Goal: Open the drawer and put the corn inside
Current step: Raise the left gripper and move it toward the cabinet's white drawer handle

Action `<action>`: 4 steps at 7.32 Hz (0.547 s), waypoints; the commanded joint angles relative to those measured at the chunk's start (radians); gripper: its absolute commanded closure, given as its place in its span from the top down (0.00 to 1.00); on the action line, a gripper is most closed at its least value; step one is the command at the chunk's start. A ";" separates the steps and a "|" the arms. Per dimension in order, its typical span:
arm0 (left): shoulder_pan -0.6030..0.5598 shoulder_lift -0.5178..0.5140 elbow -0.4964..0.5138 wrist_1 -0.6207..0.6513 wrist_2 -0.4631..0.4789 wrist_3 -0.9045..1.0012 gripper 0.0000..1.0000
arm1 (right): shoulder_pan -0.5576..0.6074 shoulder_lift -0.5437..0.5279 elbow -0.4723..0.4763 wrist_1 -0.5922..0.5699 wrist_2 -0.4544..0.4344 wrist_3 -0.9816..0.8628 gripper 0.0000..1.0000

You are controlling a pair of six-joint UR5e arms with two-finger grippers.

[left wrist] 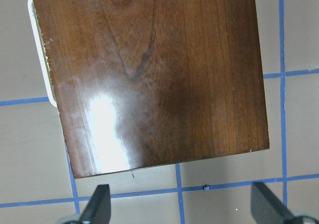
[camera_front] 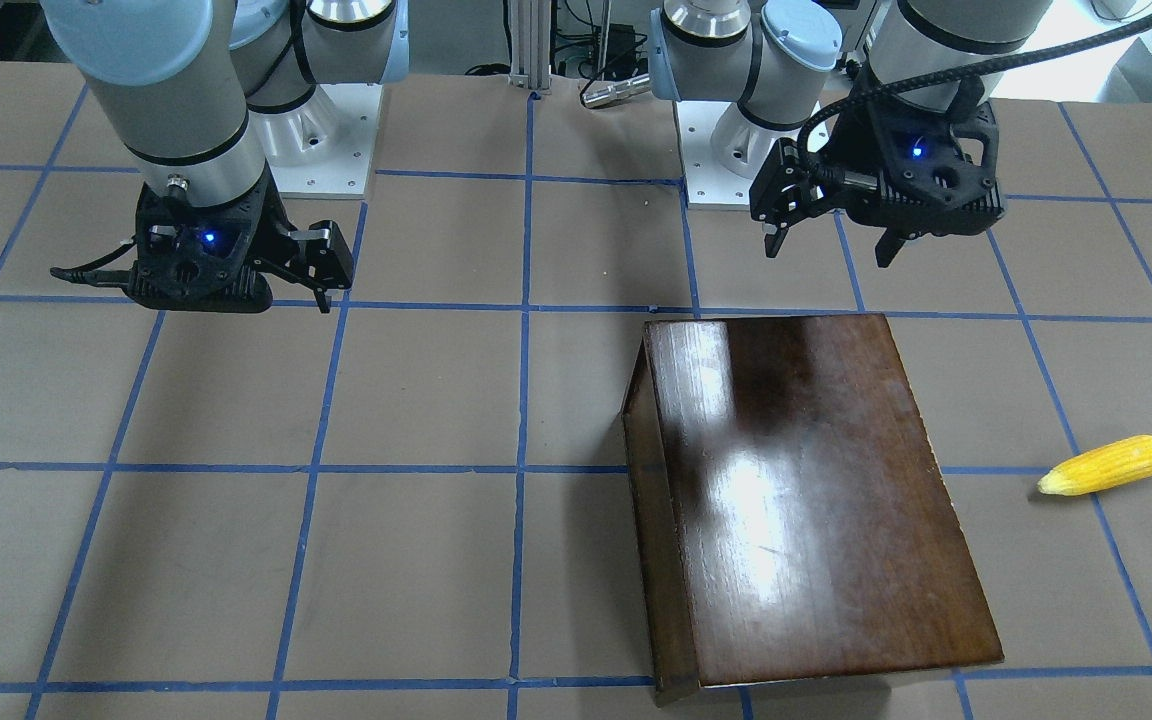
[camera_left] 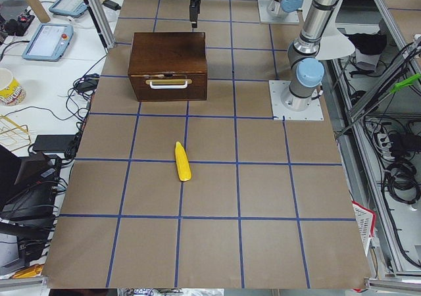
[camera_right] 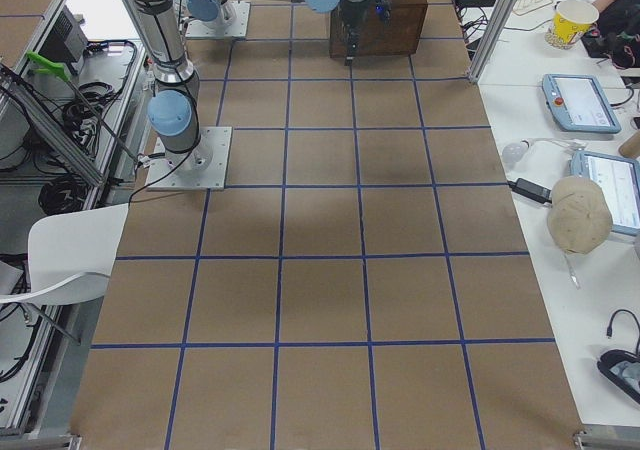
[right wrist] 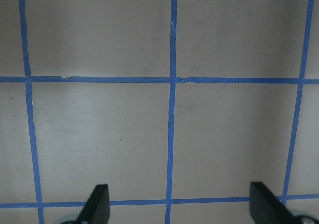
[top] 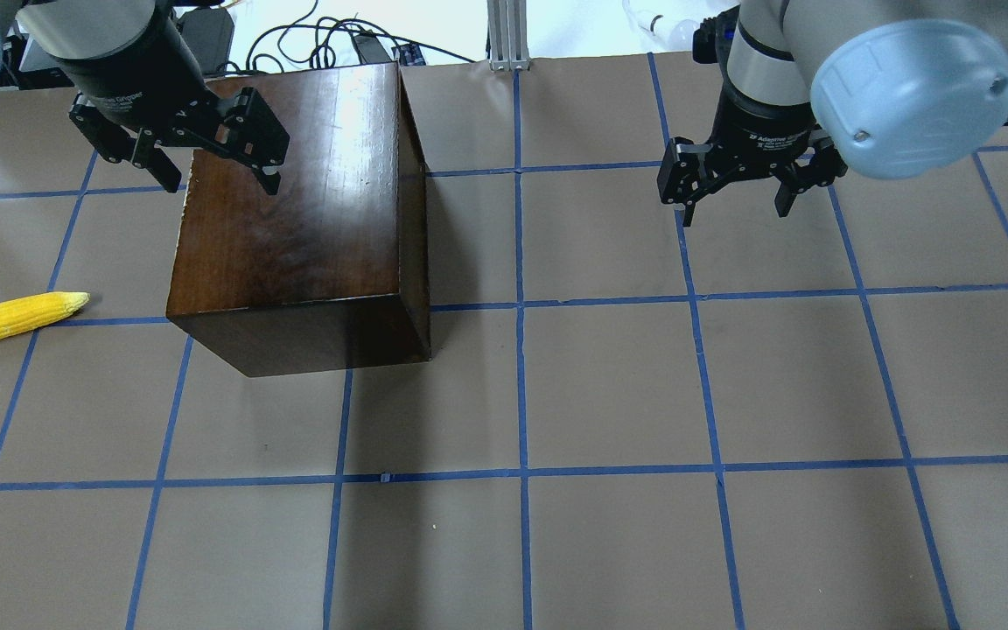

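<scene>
- The left gripper point(top: 218, 179) hangs in the air above the box point(top: 294, 219) without touching it. Its jaws are spread wide with nothing between them. The left wrist view shows both fingers point(left wrist: 97, 206) far apart, with the glossy lid beyond them.
- The right gripper point(top: 733, 210) is also spread wide and holds nothing. It hovers over bare brown table point(top: 609, 394), well apart from the box on the robot's right. Between its fingertips point(right wrist: 97, 204) there is only blue tape grid.
- The drawer point(camera_left: 197, 89) is pushed fully in. Its dark front panel sits flush with the box and carries a white handle point(camera_left: 168, 83). The panel faces the table's end on the robot's left, and only the exterior left view shows it squarely.
- The corn point(top: 21, 316) lies flat on the table on the robot's left of the box, on the side the drawer front faces. It is well apart from the box and from both grippers. It lies roughly in line with the drawer front, its pointed end nearer the box.
</scene>
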 commanded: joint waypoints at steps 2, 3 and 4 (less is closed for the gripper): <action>0.016 -0.014 0.006 0.046 -0.008 0.009 1.00 | 0.000 -0.001 0.001 -0.001 0.000 0.000 1.00; 0.038 -0.032 0.011 0.073 -0.012 0.014 1.00 | 0.000 -0.001 0.001 -0.001 0.000 0.000 1.00; 0.086 -0.048 0.015 0.074 -0.012 0.058 1.00 | 0.000 0.001 0.001 0.001 0.000 0.000 1.00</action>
